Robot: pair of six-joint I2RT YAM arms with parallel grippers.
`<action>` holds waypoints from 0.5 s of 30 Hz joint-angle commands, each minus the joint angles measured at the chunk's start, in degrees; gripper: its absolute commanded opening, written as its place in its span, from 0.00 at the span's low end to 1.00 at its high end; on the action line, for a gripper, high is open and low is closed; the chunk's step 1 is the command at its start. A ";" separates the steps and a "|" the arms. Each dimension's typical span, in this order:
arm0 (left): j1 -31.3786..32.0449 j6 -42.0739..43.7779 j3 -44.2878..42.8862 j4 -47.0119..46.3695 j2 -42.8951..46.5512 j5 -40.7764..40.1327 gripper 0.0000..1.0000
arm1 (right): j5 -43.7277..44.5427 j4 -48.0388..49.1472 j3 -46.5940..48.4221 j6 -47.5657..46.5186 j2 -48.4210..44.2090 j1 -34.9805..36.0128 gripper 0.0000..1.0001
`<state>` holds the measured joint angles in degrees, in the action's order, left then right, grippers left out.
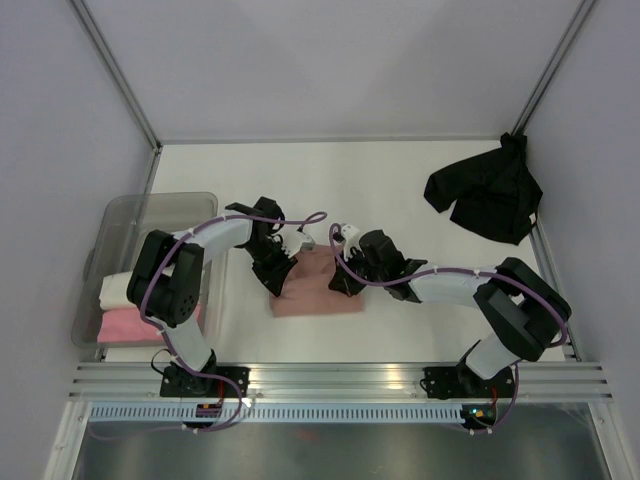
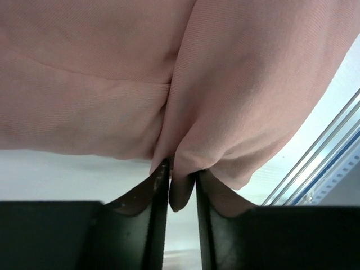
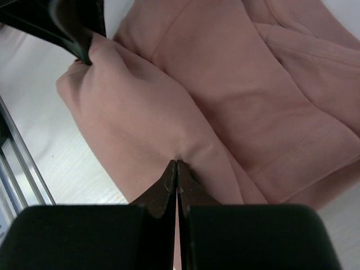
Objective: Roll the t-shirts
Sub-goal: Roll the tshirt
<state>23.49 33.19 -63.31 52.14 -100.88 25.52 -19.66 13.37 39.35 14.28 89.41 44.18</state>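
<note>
Top view: salmon-pink t-shirt (image 1: 318,287) lies folded into a compact block mid-surface (image 1: 400,180), near the front edge, with both arms bent in over it, left hand (image 1: 274,272) at its left edge and right hand (image 1: 346,280) at its right side. From up there I can't read either hand's state, the arm bodies cover the fingers. Left wrist cam settles the left one: fingers slightly parted with a hanging fold of the pink cloth clamped between them, cloth touching both inner faces, so it's gripping the shirt. Right wrist cam: fingers fully closed, tips pressed together right at a small pucker in the fabric; can't tell whether any cloth is actually caught between them. That same view also shows the left hand's dark finger at top left, pinching the bunched corner of the shirt, plus the stitched hem and layered folds on the far side, which the top view flattens out. Only the top view shows the rest: black t-shirt (image 1: 488,195) crumpled at the far right corner, well apart from the arms, and the translucent bin (image 1: 160,205) on the left holding a cream roll (image 1: 118,290) with a bright-pink roll (image 1: 135,325) just in front of it, touching.
</note>
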 commanded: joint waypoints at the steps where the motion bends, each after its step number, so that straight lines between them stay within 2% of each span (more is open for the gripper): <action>1: -0.37 0.91 -2.43 -0.20 0.51 -2.58 0.32 | -0.73 4.04 -1.56 3.55 2.26 -1.82 0.00; 3: -0.46 0.82 -3.13 -0.02 0.60 -2.84 0.37 | -1.52 4.91 -2.52 4.70 2.53 -2.78 0.00; 7: -0.54 0.56 -4.28 0.24 0.95 -4.33 0.39 | -2.14 6.59 -3.76 5.84 2.44 -4.46 0.00; 15: -1.34 3.02 -7.00 -0.19 7.27 -5.38 0.42 | -2.84 6.15 -3.67 6.11 3.14 -5.16 0.00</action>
<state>22.61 33.91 -67.18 52.34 -98.10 22.33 -22.26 18.61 36.07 19.81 91.64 39.35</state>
